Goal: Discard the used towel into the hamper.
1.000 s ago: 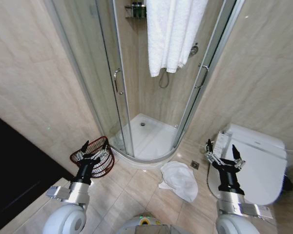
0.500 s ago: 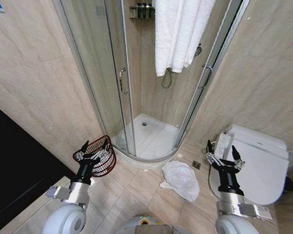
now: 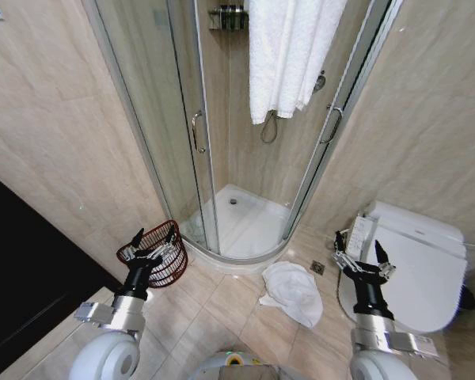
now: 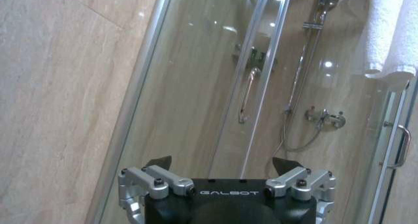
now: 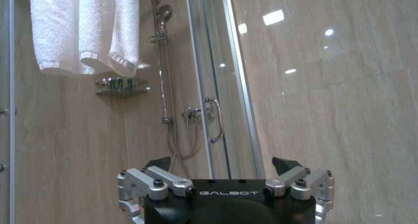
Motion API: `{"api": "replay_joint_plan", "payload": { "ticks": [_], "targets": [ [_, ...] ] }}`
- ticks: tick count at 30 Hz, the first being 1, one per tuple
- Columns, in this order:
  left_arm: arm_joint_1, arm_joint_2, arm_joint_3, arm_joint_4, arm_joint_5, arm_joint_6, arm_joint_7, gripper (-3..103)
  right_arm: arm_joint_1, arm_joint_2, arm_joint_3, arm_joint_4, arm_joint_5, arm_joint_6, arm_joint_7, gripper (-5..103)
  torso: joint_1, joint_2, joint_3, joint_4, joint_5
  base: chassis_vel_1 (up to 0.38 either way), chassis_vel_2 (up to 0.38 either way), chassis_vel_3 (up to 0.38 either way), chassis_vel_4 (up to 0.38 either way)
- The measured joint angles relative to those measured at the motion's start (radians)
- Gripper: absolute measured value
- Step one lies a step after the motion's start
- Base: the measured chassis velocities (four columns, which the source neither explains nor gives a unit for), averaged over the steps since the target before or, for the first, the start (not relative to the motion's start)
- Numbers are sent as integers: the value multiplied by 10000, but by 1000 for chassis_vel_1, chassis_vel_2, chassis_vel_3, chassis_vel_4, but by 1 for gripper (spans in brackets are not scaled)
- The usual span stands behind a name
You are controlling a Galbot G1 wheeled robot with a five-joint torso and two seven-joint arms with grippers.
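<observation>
The used towel (image 3: 293, 293) lies crumpled and white on the floor tiles, between the shower's curved sill and the toilet. The hamper (image 3: 160, 267), a small dark reddish-brown wire basket, stands on the floor by the left wall beside the shower glass. My left gripper (image 3: 153, 235) is raised in front of the hamper, open and holding nothing. My right gripper (image 3: 358, 243) is held up to the right of the towel, in front of the toilet, also open and holding nothing. In the wrist views the left gripper (image 4: 222, 163) and right gripper (image 5: 222, 164) face the shower with their fingers spread.
A glass corner shower (image 3: 245, 229) with a raised sill fills the middle. A clean white towel (image 3: 289, 55) hangs over its top. A white toilet (image 3: 419, 265) stands at the right, with a floor drain (image 3: 317, 267) near the crumpled towel. A dark panel (image 3: 16, 269) lines the left side.
The whole head picture has shifted a little as the camera moved. Both arms keep the same raised pose, and the towel and hamper stay where they were.
</observation>
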Motion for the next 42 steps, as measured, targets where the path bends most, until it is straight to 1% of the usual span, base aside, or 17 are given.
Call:
{"api": "replay_joint_plan", "payload": {
  "ticks": [8, 12, 15, 20, 25, 26, 27, 28, 30, 31, 32, 34, 40, 42],
  "targets": [
    [0, 0, 0, 0, 0, 0, 0, 100, 41, -13, -57, -86, -91, 22, 1, 100, -6, -14, -6, 0, 0, 0, 0, 0, 0],
    [0, 0, 0, 0, 0, 0, 0, 100, 66, -25, -82, -262, -243, -23, 104, 100, -67, -141, -71, 0, 0, 0, 0, 0, 0],
    [0, 0, 0, 0, 0, 0, 0, 100, 65, -29, -85, -436, -383, -41, 233, 100, -162, -350, -184, 0, 0, 0, 0, 0, 0],
    [0, -1, 0, 0, 0, 0, 0, 100, 55, -29, -67, -447, -395, -26, 275, 100, -218, -455, -237, 0, 0, 0, 0, 0, 0],
    [0, 0, 0, 0, 0, 0, 0, 100, 16, -20, -51, -149, -395, 4, 262, 100, -308, -630, -318, 0, 1, 0, 0, 0, 0],
    [0, 0, 0, 0, 0, 0, 0, 100, 7, -54, -50, 245, -421, -115, 212, 100, -348, -718, -368, -1, 1, 0, 0, 0, 0],
    [0, 0, 0, 0, 0, 0, 0, 100, 77, -167, -64, 702, -416, -392, 192, 100, -370, -773, -400, -1, -2, 0, 0, 0, 0],
    [0, 0, 0, 0, 0, 0, 0, 100, 77, -167, -64, 702, -416, -392, 192, 100, -370, -773, -400, -1, -2, 0, 0, 0, 0],
    [0, 0, 0, 0, 0, 0, 0, 100, 226, -334, -75, 994, -393, -654, 225, 100, -382, -802, -419, -1, -3, 0, 0, 0, 0],
    [0, 1, 0, 0, 0, 0, 0, 100, 437, -614, -63, 1141, -340, -952, 327, 100, -390, -823, -432, 1, -1, 0, 0, 0, 0],
    [0, 1, 0, 0, 0, 0, 0, 100, 437, -614, -63, 1141, -340, -952, 327, 100, -390, -823, -432, 1, -1, 0, 0, 0, 0],
    [0, 0, 0, 0, 0, 0, 0, 100, 600, -890, -29, 1156, -225, -1195, 453, 100, -399, -847, -442, 1, 0, 0, 0, 0, 0],
    [0, 0, 0, 0, 0, 0, 0, 100, 547, -898, -72, 1157, -214, -1234, 425, 100, -355, -730, -381, 0, 1, 0, 0, 0, 0],
    [0, 0, 0, 0, 0, 0, 0, 100, 547, -911, -91, 1157, -234, -1188, 390, 100, -278, -564, -293, 0, 0, 0, 0, 0, 0]
  ]
}}
